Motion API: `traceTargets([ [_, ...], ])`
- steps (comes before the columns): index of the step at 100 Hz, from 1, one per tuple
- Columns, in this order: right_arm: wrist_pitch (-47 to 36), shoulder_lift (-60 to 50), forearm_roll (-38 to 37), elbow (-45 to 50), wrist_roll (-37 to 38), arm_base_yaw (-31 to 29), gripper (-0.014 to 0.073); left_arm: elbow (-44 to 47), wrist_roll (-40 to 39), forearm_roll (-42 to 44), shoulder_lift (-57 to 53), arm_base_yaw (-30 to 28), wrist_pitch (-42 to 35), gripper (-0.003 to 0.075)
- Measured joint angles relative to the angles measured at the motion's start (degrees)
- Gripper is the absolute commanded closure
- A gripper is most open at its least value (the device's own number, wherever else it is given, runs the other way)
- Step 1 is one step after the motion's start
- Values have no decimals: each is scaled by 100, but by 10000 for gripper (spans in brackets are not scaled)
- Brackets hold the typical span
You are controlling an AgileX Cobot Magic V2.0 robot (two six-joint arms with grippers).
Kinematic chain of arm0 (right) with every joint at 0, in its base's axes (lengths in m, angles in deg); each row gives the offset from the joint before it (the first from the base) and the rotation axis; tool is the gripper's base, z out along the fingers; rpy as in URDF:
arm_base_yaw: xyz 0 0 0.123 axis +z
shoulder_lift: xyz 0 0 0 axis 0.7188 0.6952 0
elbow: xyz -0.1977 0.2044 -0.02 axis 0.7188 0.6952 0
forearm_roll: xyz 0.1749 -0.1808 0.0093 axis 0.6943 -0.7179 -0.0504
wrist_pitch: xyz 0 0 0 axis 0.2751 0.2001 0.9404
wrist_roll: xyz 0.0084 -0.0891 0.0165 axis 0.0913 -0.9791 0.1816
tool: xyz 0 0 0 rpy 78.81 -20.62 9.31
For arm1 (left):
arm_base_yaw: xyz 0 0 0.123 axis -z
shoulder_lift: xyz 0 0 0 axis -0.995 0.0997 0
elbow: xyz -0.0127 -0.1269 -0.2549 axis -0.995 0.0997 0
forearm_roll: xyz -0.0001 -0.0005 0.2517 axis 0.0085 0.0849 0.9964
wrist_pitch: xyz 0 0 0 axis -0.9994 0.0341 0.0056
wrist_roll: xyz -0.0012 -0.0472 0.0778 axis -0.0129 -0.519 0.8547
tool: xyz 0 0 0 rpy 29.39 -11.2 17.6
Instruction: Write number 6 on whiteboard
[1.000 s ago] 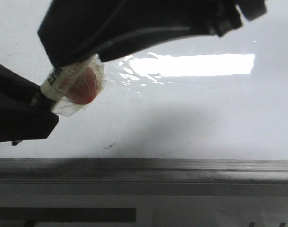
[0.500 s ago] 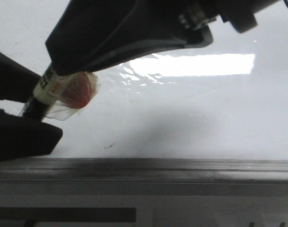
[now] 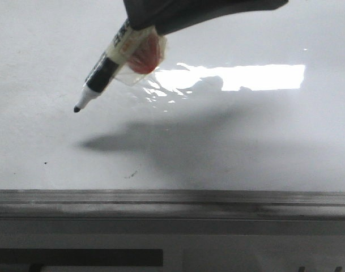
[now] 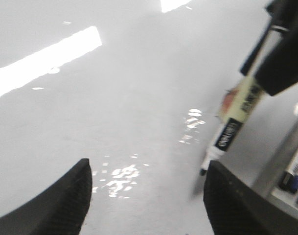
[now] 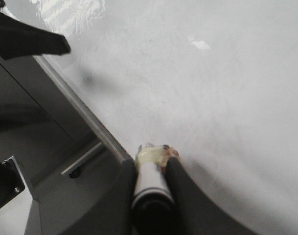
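Surface: whiteboard fills most of the front view, glossy white, with a bright glare bar in the upper right of the frame.
Edge: grey metal strip runs across the lower part of the frame.
Marker: marker hangs tilted in the upper left of the frame, black tip pointing down-left and off the board, its shadow lying below it!
Tape: clear tape with a red patch is wrapped round the barrel by the grip.
Right end effector: right end effector is pinching the marker barrel between both fingers.
Left end effector: left end effector is spread wide, nothing between its fingers.
Number 6: no drawn stroke shows; only tiny dark specks low on the board.
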Motion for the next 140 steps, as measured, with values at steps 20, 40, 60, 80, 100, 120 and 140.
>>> traceTargets([
  [20, 333, -46, -269, -508, 9, -368, 656, 0, -188, -274, -484, -935, 34, 278],
  [40, 254, -46, -367, -691, 21, -936, 656, 0, -214, -394, -512, -1101, 50, 278],
  [60, 178, 306, -260, -712, 31, -1017, 656, 0, -214, -393, -512, -1101, 72, 278],
  [80, 411, 820, 119, -762, 63, -665, 656, 0, -214, -393, -512, -1101, 72, 278],
  [100, 1187, 841, 229, -586, 156, -506, 656, 0, -214, -393, -512, -1101, 72, 278],
  [120, 1233, 573, -15, -563, 165, -617, 656, 0, -214, -393, -512, -1101, 72, 278],
  [140, 941, 836, -37, -779, 179, -614, 656, 0, -214, -393, -512, -1101, 72, 278],
])
